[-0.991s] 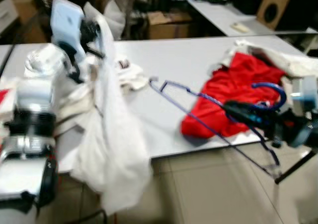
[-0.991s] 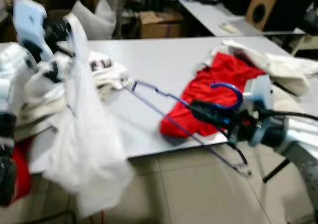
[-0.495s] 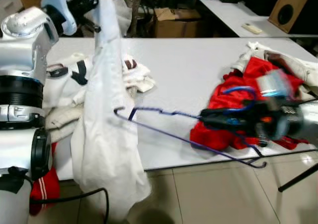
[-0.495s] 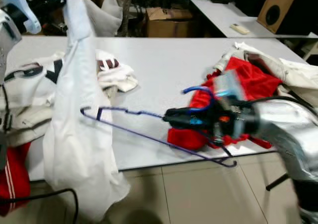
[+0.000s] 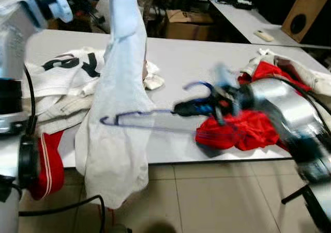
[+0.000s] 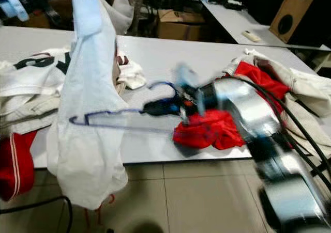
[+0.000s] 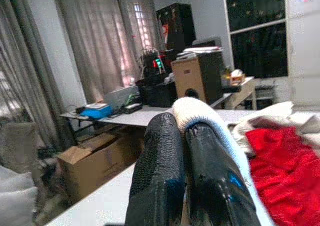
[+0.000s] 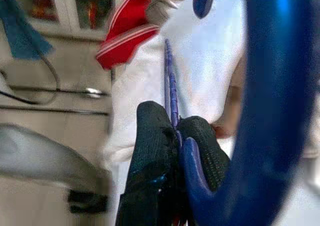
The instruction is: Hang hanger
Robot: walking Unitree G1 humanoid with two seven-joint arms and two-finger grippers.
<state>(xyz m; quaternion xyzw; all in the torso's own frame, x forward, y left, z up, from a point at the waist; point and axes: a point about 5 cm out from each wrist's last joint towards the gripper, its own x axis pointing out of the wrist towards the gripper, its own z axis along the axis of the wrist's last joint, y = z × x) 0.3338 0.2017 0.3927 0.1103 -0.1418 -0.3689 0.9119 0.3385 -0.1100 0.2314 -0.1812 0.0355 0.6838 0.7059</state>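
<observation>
My right hand [image 6: 155, 108] is clamped on the blue hanger [image 6: 111, 120] near the base of its hook; in my right wrist view the two black fingers [image 8: 150, 151] pinch the thin wire with no gap between them. The hanger lies nearly level above the front part of the desk [image 5: 196, 62], its long axis running sideways across my view. Its far shoulder tip points toward my left side and reaches the white garment [image 5: 121, 109], seeming to sit just in front of or within the cloth; motion blur keeps me from telling which. The curved hook [image 6: 164, 86] rises beside my right hand.

My left hand [image 7: 182, 151] is closed on the top of that white garment and holds it up, so the cloth hangs down past the front edge of the desk toward the tiled floor [image 5: 217, 197]. In my left wrist view the fingers are pressed together with a white fold caught between them.

On the desk beyond the garment lies a white shirt [image 5: 62, 70] with black lettering that I cannot read. A red garment [image 5: 243, 129] is heaped on the desk just past my right hand. A red cloth with white stripes [image 5: 46, 163] hangs off the desk edge beside the white garment.
</observation>
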